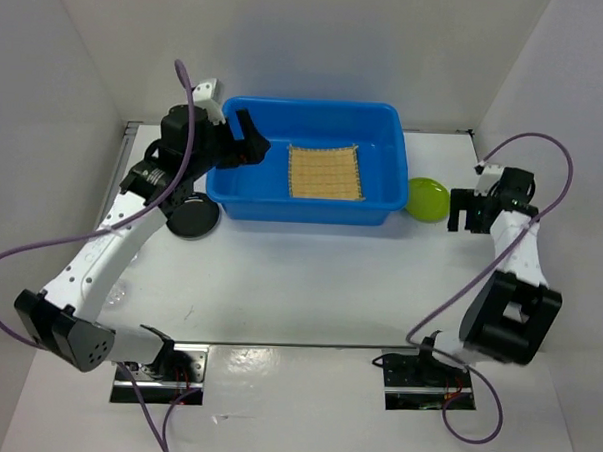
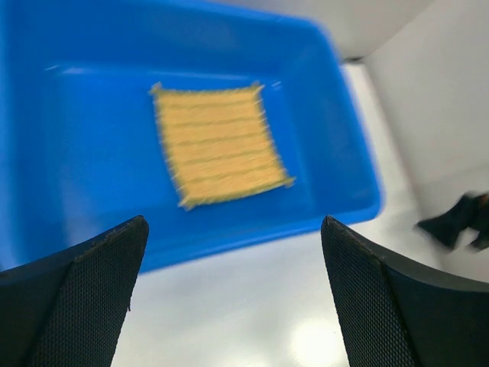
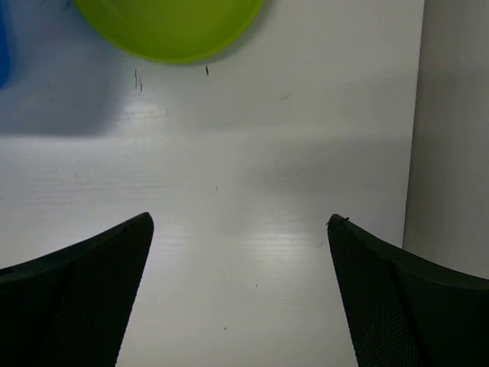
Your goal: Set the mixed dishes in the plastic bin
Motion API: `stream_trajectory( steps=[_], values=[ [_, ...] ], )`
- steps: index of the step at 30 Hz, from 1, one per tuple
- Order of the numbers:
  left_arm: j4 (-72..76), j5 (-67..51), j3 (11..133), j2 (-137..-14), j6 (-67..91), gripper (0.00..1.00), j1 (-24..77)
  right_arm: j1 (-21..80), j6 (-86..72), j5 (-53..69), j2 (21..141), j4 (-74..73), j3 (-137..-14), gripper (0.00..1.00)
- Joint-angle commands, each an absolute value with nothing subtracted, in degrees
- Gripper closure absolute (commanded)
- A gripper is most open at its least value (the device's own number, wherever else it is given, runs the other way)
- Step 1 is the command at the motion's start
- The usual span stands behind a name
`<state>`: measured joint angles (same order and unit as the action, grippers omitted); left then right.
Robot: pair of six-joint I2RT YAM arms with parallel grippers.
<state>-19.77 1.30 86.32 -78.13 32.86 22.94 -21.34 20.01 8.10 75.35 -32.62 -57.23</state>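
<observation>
The blue plastic bin (image 1: 302,208) stands at the back middle of the table, with the tan woven mat (image 1: 325,173) lying flat inside it. My left gripper (image 1: 247,136) is open and empty above the bin's left end. The left wrist view, blurred, shows the bin (image 2: 76,115), the mat (image 2: 221,145) and my open left gripper (image 2: 233,298). The black plate (image 1: 194,217) lies on the table left of the bin, partly under my left arm. The lime-green plate (image 1: 427,197) lies just right of the bin. My right gripper (image 1: 462,211) is open and empty beside it (image 3: 172,27). I cannot make out any clear cups.
White walls close in the table on the left, back and right. The right wall (image 3: 454,115) is close to my right gripper (image 3: 241,290). A sliver of the bin (image 3: 2,46) shows at the left edge of the right wrist view.
</observation>
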Motion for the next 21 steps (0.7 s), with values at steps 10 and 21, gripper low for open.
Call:
stream_trajectory(
  steps=[10,21],
  values=[
    [-34.5,13.2,75.1,-59.5,23.9,0.00,21.0,-26.4,17.1,25.3,115.0,-37.3,-88.9,0.01],
    [-36.4,12.0,71.1,-58.2,23.9,0.00,20.5,-25.7,15.7,35.3,125.6,-36.2,-93.8,0.01]
  ],
)
